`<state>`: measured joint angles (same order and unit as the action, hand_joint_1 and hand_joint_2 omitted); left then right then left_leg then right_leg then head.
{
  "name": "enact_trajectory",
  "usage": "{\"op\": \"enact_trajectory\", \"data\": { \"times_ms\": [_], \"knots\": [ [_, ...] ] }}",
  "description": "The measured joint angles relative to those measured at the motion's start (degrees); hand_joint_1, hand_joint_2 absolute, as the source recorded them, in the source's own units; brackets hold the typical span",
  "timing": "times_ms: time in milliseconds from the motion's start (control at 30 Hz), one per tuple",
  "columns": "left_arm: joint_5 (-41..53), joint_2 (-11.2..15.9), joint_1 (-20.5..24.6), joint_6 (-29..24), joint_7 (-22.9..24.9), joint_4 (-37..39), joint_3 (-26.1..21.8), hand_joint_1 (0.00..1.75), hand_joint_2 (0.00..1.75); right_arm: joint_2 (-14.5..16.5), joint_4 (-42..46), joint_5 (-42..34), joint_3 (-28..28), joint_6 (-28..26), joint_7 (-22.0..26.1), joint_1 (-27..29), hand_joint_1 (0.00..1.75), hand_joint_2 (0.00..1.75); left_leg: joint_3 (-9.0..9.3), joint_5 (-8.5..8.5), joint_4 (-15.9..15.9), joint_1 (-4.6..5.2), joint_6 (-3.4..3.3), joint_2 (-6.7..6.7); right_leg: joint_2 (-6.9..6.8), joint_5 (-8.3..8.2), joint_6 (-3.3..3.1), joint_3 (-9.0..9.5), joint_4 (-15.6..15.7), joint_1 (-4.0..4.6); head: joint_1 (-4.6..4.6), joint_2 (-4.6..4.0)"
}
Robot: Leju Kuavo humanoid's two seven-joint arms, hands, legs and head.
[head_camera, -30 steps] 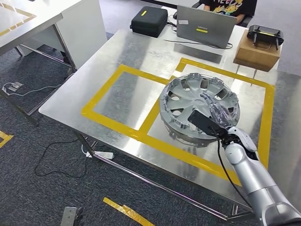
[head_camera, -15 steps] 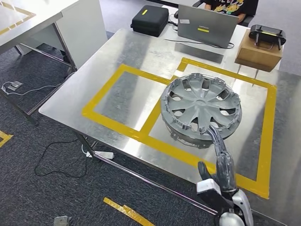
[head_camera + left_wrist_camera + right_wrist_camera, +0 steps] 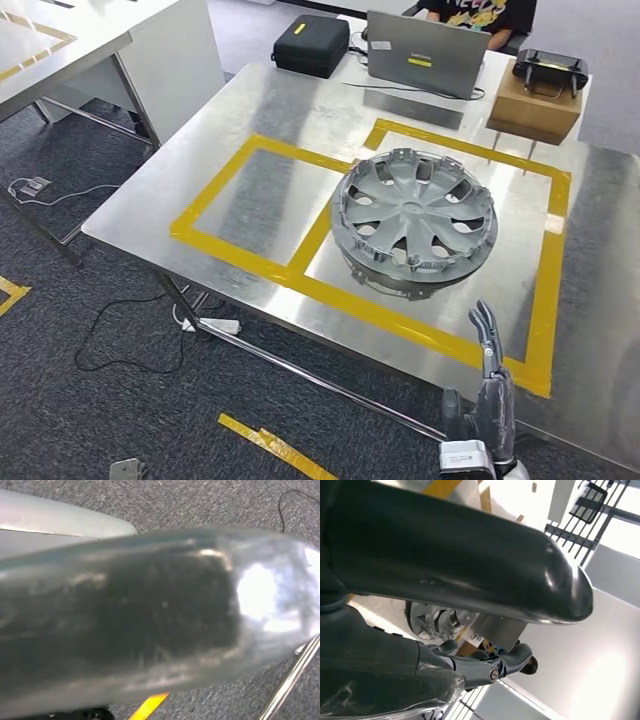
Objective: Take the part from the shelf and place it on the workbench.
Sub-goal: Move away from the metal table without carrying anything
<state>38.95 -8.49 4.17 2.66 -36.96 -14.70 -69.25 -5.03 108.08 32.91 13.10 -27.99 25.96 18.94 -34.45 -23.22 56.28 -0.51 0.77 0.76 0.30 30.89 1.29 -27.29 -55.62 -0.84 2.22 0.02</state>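
The wheel cover (image 3: 413, 220), a grey multi-spoke hubcap, lies flat on the steel counter (image 3: 249, 110), centre right of the head view. It sits inside the right-hand rectangle of yellow tape (image 3: 362, 300), with its left rim at the tape strip that divides the two rectangles. Nothing touches it.

The right hand (image 3: 489, 395) stands at the lower right of the frame, at the near edge of the counter and well apart from the wheel cover. Its fingers (image 3: 484, 330) point upward, spread and straight, holding nothing. In the right wrist view the fingers (image 3: 497, 667) are extended with nothing between them, and part of the wheel cover (image 3: 433, 620) shows beyond.

The left wrist view is blurred; the state of the left hand cannot be told.

Surrounding items, head view:
- Black case (image 3: 315, 44), upper centre, at the far edge of the counter.
- Open laptop (image 3: 423, 52), upper centre right, just beside the case.
- Cardboard box (image 3: 534, 108), upper right, carrying a black controller (image 3: 551, 68).
- A person in a patterned shirt (image 3: 483, 14) behind the laptop.
- White power strip (image 3: 217, 326) and black cable (image 3: 124, 345) on the carpet under the counter's near left edge.
- Second table (image 3: 60, 40), upper left.
- Loose yellow tape strip (image 3: 272, 448) on the floor, lower centre.
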Motion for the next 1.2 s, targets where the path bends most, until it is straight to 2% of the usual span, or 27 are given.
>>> {"op": "enact_trajectory", "data": {
  "times_ms": [33, 67, 100, 167, 200, 233, 267, 300, 367, 433, 467, 533, 567, 600, 633, 700, 733, 767, 800, 867, 933, 967, 1000, 1067, 1100, 1133, 1200],
  "knots": [
    [-0.04, -0.01, -0.04, -0.04, 0.00, -0.01, -0.01, 0.00, 0.00, 0.07, 0.08, -0.13, -0.01, 0.02, -0.02, 0.08, 0.00, 0.00, -0.30, -0.34, 0.28, -0.11, 0.39, -0.05, -0.04, -0.28, -0.51, -0.45, 0.04, -0.02, -0.02, 0.00],
    [-0.07, -0.01, -0.09, -0.07, 0.00, -0.01, -0.01, 0.00, 0.00, 0.17, 0.13, -0.19, -0.01, 0.03, -0.03, 0.14, 0.00, 0.00, -0.76, -1.59, 1.17, -0.19, 0.70, -0.11, -0.10, -0.73, -1.08, -0.79, 0.07, -0.07, -0.08, 0.00],
    [-0.10, 0.01, -0.12, -0.09, 0.00, -0.01, -0.01, 0.00, 0.00, 0.28, 0.18, -0.24, -0.02, 0.04, -0.04, 0.16, 0.00, 0.00, -1.44, -3.82, 3.06, -0.24, 0.93, -0.16, -0.17, -1.26, -1.62, -1.20, 0.15, -0.13, -0.17, 0.00],
    [-0.13, -0.02, -0.14, -0.10, 0.00, -0.01, -0.01, 0.00, 0.00, 0.45, 0.20, -0.30, -0.03, 0.07, -0.05, 0.18, 0.00, 0.00, -3.18, -9.76, 9.85, -0.28, 1.24, -0.22, -0.23, -2.29, -2.18, -2.25, 0.08, 0.03, -0.37, 0.00],
    [-0.13, -0.04, -0.14, -0.09, 0.00, -0.01, 0.00, 0.00, 0.00, 0.48, 0.20, -0.31, -0.03, 0.09, -0.05, 0.19, 0.00, 0.00, -3.82, -11.85, 13.40, -0.28, 1.34, -0.22, -0.26, -2.81, -2.30, -2.90, 0.02, 0.15, -0.42, 0.00],
    [-0.13, -0.07, -0.14, -0.09, 0.00, -0.01, 0.00, 0.00, 0.00, 0.51, 0.20, -0.31, -0.03, 0.10, -0.05, 0.21, 0.00, 0.00, -3.87, -12.66, 15.85, -0.28, 1.36, -0.22, -0.28, -3.31, -2.33, -3.63, -0.10, 0.27, -0.40, 0.00],
    [-0.13, -0.08, -0.13, -0.08, 0.00, -0.01, -0.01, 0.00, 0.00, 0.55, 0.20, -0.32, -0.03, 0.10, -0.05, 0.21, 0.00, 0.00, -3.08, -12.13, 16.44, -0.28, 1.29, -0.22, -0.28, -3.76, -2.32, -4.38, -0.28, 0.39, -0.41, 0.00],
    [-0.13, -0.08, -0.12, -0.08, 0.00, -0.01, -0.01, 0.00, 0.00, 0.59, 0.20, -0.33, -0.03, 0.10, -0.05, 0.21, 0.00, 0.00, -1.37, -10.74, 14.98, -0.26, 1.10, -0.22, -0.26, -4.15, -2.24, -5.11, -0.51, 0.49, -0.41, 0.00],
    [-0.13, -0.03, -0.03, -0.08, 0.00, -0.05, 0.00, 0.00, 0.00, 0.71, 0.24, -0.36, -0.03, 0.10, -0.05, 0.23, 0.00, 0.00, 4.21, -8.13, 7.84, -0.14, 0.39, -0.32, -0.17, -4.84, -1.97, -6.28, -0.97, 0.68, -0.42, 0.00],
    [-0.13, 0.01, 0.20, -0.08, 0.00, -0.16, 0.00, 0.00, 0.00, 0.79, 0.39, -0.36, -0.04, 0.10, -0.05, 0.21, 0.00, 0.00, 8.90, -7.91, 0.71, 0.12, -0.32, -0.48, -0.17, -5.56, -1.41, -6.94, -1.30, 0.85, -0.40, 0.00],
    [-0.13, 0.02, 0.28, -0.08, 0.00, -0.21, 0.01, 0.00, 0.00, 0.83, 0.47, -0.36, -0.05, 0.10, -0.05, 0.21, 0.00, 0.00, 9.83, -8.13, -1.05, 0.29, -0.59, -0.54, -0.23, -6.02, -1.05, -7.15, -1.33, 0.85, -0.39, 0.00],
    [-0.13, -0.09, 0.24, -0.07, 0.00, -0.23, 0.01, 0.00, 0.00, 0.87, 0.53, -0.36, -0.05, 0.10, -0.05, 0.24, 0.00, 0.00, 9.41, -7.66, -1.85, 0.40, -1.06, -0.47, -0.28, -6.82, -0.32, -7.56, -1.30, 0.71, -0.42, 0.00],
    [-0.14, -0.13, 0.17, -0.07, 0.00, -0.25, 0.01, 0.00, 0.00, 0.88, 0.53, -0.42, -0.05, 0.14, -0.06, 0.31, 0.00, 0.00, 8.82, -7.10, -1.92, 0.36, -1.42, -0.35, -0.28, -6.17, 0.01, -8.07, -1.68, 0.62, -0.43, 0.00],
    [-0.19, -0.17, 0.11, -0.06, 0.00, -0.27, 0.01, 0.00, 0.00, 0.88, 0.53, -0.50, -0.04, 0.22, -0.08, 0.36, 0.00, 0.00, 8.14, -6.48, -2.01, 0.27, -1.80, -0.20, -0.27, -4.52, 0.29, -8.74, -2.86, 0.56, -0.37, 0.00],
    [-0.27, -0.20, 0.10, -0.06, 0.00, -0.29, 0.01, 0.00, 0.00, 0.88, 0.51, -0.69, -0.04, 0.38, -0.11, 0.40, 0.00, 0.00, 7.33, -5.81, -2.08, 0.21, -2.12, -0.05, -0.27, -1.86, 0.52, -9.66, -5.27, 0.48, -0.31, 0.00],
    [-0.44, -0.17, 0.10, -0.05, 0.00, -0.31, 0.01, 0.00, 0.00, 0.88, 0.39, -1.17, -0.03, 0.91, -0.25, 0.41, 0.00, 0.00, 5.71, -4.57, -2.00, 0.40, -2.46, 0.09, -0.28, 3.67, 0.84, -11.37, -12.30, 0.40, -0.13, 0.00],
    [-0.51, -0.20, 0.08, -0.05, 0.00, -0.31, 0.01, 0.00, 0.00, 0.88, 0.23, -1.40, -0.03, 1.21, -0.31, 0.41, 0.00, 0.00, 4.82, -3.92, -1.93, 0.53, -2.48, 0.12, -0.28, 4.85, 0.88, -11.67, -15.46, 0.39, -0.10, 0.00],
    [-0.56, -0.23, 0.07, -0.04, 0.00, -0.31, 0.01, 0.00, 0.00, 0.88, 0.07, -1.53, -0.04, 1.47, -0.37, 0.41, 0.00, 0.00, 3.97, -3.35, -1.83, 0.65, -2.48, 0.15, -0.28, 4.65, 0.87, -11.35, -17.15, 0.39, -0.09, 0.00],
    [-0.66, -0.27, 0.06, -0.04, 0.00, -0.31, 0.01, 0.00, 0.00, 0.89, -0.16, -1.64, -0.08, 1.74, -0.43, 0.41, 0.00, 0.00, 3.07, -2.79, -1.65, 0.78, -2.46, 0.17, -0.28, 3.24, 0.76, -10.01, -16.95, 0.41, -0.08, 0.00],
    [-0.82, -0.34, 0.07, -0.07, 0.00, -0.31, 0.04, 0.00, 0.00, 0.91, -0.60, -1.79, -0.21, 2.13, -0.51, 0.38, 0.00, 0.00, 1.69, -1.93, -1.21, 0.97, -2.36, 0.16, -0.24, -0.05, 0.27, -4.72, -10.86, 0.52, -0.09, 0.00],
    [-0.92, -0.47, 0.09, -0.16, 0.00, -0.31, 0.12, 0.00, 0.00, 0.92, -1.03, -2.08, -0.52, 2.44, -0.61, 0.40, 0.00, 0.00, 0.86, -1.20, -0.89, 1.13, -2.01, -0.07, 0.10, 0.06, -0.38, 1.49, -2.23, 0.73, -0.15, 0.00],
    [-0.93, -0.59, 0.11, -0.18, 0.00, -0.35, 0.18, 0.00, 0.00, 0.92, -1.27, -2.42, -0.82, 2.72, -0.69, 0.48, 0.00, 0.00, 0.66, -0.82, -0.84, 1.13, -1.70, -0.22, 0.24, 0.89, -0.61, 3.04, 0.55, 0.88, -0.17, 0.00],
    [-1.07, -0.77, 0.11, -0.17, 0.00, -0.50, 0.29, 0.00, 0.00, 0.92, -1.60, -2.96, -1.28, 3.21, -0.72, 0.67, 0.00, 0.00, 0.45, -0.44, -0.87, 1.09, -1.35, -0.37, 0.27, 1.47, -0.80, 3.76, 2.08, 1.03, -0.18, 0.00],
    [-1.91, -1.16, -0.06, -0.08, 0.00, -1.19, 0.85, 0.00, 0.00, 1.03, -2.75, -4.12, -2.53, 4.80, -0.39, 1.21, 0.00, 0.00, 0.06, 0.03, -0.80, 0.95, -0.64, -0.73, -0.26, 1.00, -1.38, 3.18, 2.80, 1.05, -0.15, 0.00],
    [-2.56, -1.36, -0.21, -0.09, 0.00, -1.62, 1.31, 0.00, 0.00, 1.18, -3.54, -4.52, -3.23, 5.66, -0.01, 1.43, 0.00, 0.00, -0.33, -0.69, -0.21, 0.88, -0.33, -0.86, -0.60, 0.55, -1.82, 2.99, 2.97, 0.91, -0.22, 0.00],
    [-3.17, -1.51, -0.36, -0.15, 0.00, -1.98, 1.82, 0.00, 0.00, 1.42, -4.40, -4.68, -3.86, 6.42, 0.39, 1.57, 0.00, 0.00, -1.01, -2.31, 1.38, 0.78, 0.01, -0.96, -1.00, 0.09, -2.19, 2.80, 3.13, 0.73, -0.38, 0.00],
    [-3.93, -1.73, -0.53, -0.31, 0.00, -2.43, 2.73, 0.00, 0.00, 1.93, -5.96, -4.76, -4.88, 7.33, 0.94, 1.80, 0.00, 0.00, -3.38, -7.25, 8.01, 0.36, 0.69, -0.97, -1.79, -0.44, -2.50, 2.38, 2.95, 0.57, -0.70, 0.00]
  ]
}}
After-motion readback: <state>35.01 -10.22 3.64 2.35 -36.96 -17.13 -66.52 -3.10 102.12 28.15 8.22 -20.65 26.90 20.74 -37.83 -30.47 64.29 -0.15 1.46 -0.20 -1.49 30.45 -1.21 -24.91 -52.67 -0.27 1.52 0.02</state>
